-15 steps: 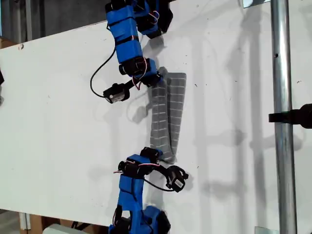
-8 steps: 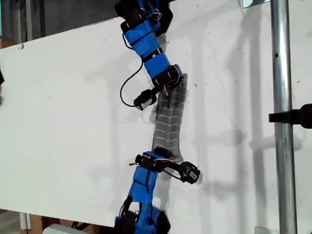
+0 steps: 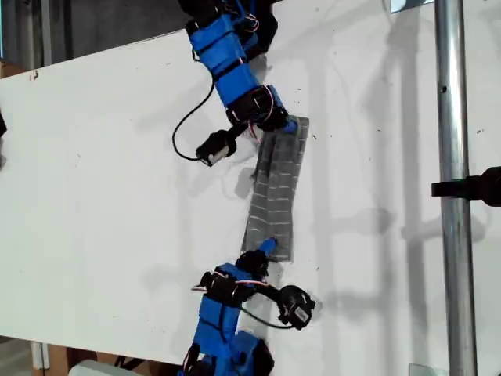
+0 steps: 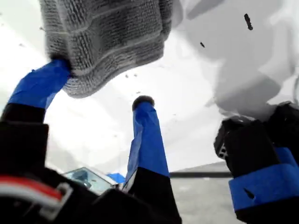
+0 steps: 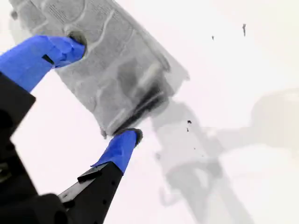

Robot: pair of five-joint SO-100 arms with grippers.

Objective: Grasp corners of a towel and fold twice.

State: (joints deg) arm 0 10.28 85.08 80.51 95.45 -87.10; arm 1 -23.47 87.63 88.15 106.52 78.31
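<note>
Both claws are seen released. In the first wrist view my first claw (image 4: pixel 102 81) is spread wide: one blue finger (image 4: pixel 44 81) is pressed against the end of the towel (image 4: pixel 107 32), beside a rounded corner (image 4: pixel 74 88), while the other finger is held apart from the cloth, over bare white worktop (image 4: pixel 196 107). Nothing is clamped.

In the second wrist view my second claw (image 5: pixel 105 87) is likewise parted. The towel's end (image 5: pixel 112 70) is straddled by the two fingers; one fingertip (image 5: pixel 70 44) is set on the striped cloth and the other is placed just beside a corner (image 5: pixel 106 130) at the towel's edge.

In the exterior view the towel (image 3: pixel 275 188) is laid flat on the worktop (image 3: pixel 117 157) as a narrow, slightly slanted grey strip. Its upper end is met by the claw of an arm (image 3: pixel 235 70) reaching in from that view's top, its lower end by the claw of another arm (image 3: pixel 223 305) from the bottom. The arm from the top is first. A metal pole (image 3: pixel 450 196) is seen along the exterior view's right.
</note>
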